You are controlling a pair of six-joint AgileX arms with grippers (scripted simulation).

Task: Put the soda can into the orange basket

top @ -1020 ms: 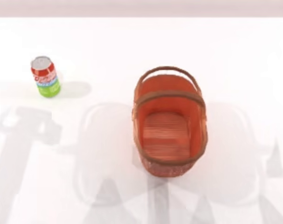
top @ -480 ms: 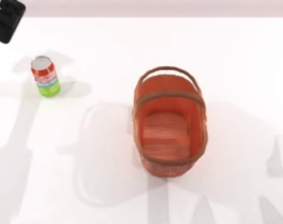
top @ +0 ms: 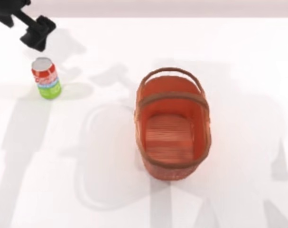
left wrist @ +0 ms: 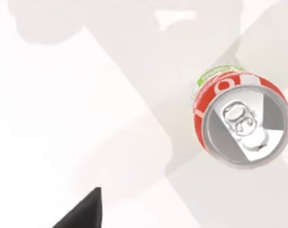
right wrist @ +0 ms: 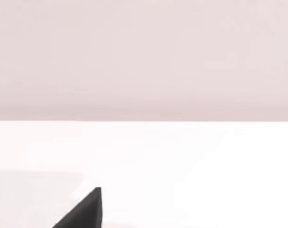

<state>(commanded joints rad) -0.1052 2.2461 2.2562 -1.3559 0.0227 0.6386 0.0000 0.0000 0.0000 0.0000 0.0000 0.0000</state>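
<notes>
One arm is moving: my left gripper (top: 35, 34) has swung from the top view's 9 o'clock edge to just beyond the soda can (top: 46, 78), so this reads as approach for a grasp. Can't tell whether it's spread or closed. Can stands upright at 10 o'clock, smooth metal cylinder, silver lid; orange basket (top: 203, 137), woven oval, sits mid-surface, well apart. Right arm out of view.

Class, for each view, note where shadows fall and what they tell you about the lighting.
Top view: soft grey arm shadows cross the table; the can casts one rightward. Left wrist view: broad shadows surround the can. Right wrist view: nearly shadowless.
</notes>
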